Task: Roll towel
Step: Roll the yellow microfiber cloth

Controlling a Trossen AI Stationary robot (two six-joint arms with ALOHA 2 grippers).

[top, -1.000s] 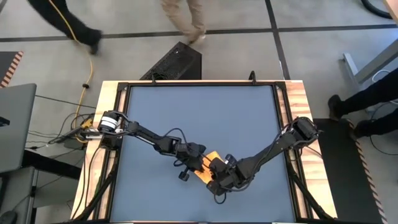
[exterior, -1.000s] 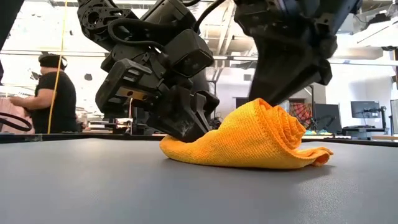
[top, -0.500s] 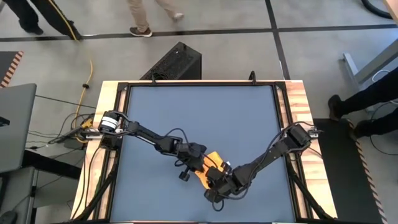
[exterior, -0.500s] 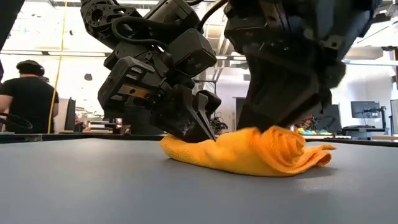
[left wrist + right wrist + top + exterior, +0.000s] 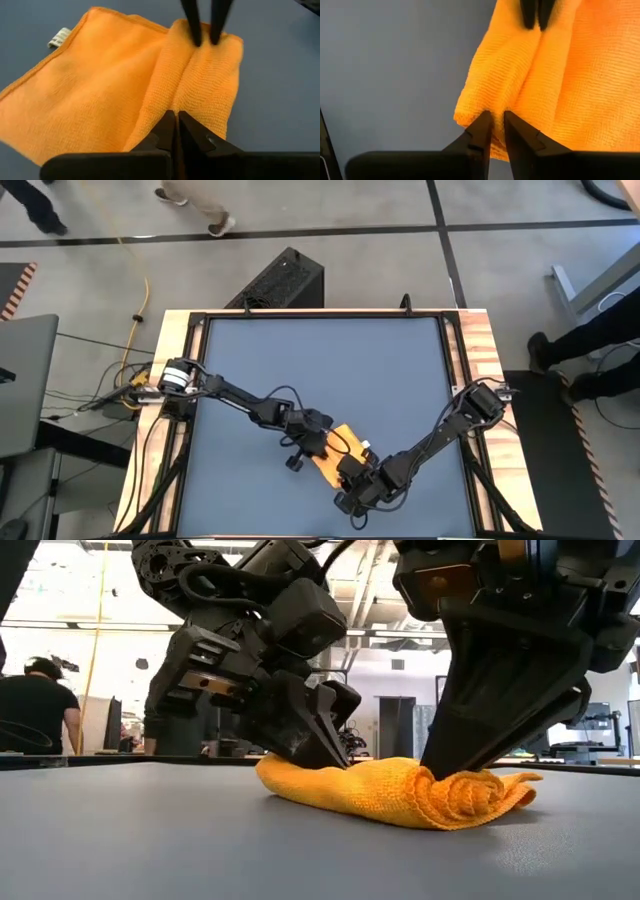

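Both my grippers were down on the towel, which lay near the front middle of the table, partly rolled: a thick coil along one edge, the rest spread flat with its white tag out at a far corner. My left gripper was clenched, its tips pressing into the crease at one end of the coil. My right gripper stood at the other end, fingers slightly parted with a fold of cloth between them, though I couldn't tell how firmly it was nipped.

I judged the coil could spring loose if the right fingers lost that fold, or skew if one end turned ahead of the other.

A second before, the roll had stood taller and looser in the low view; now it sat flatter, and my right arm had shifted toward the table's front edge.
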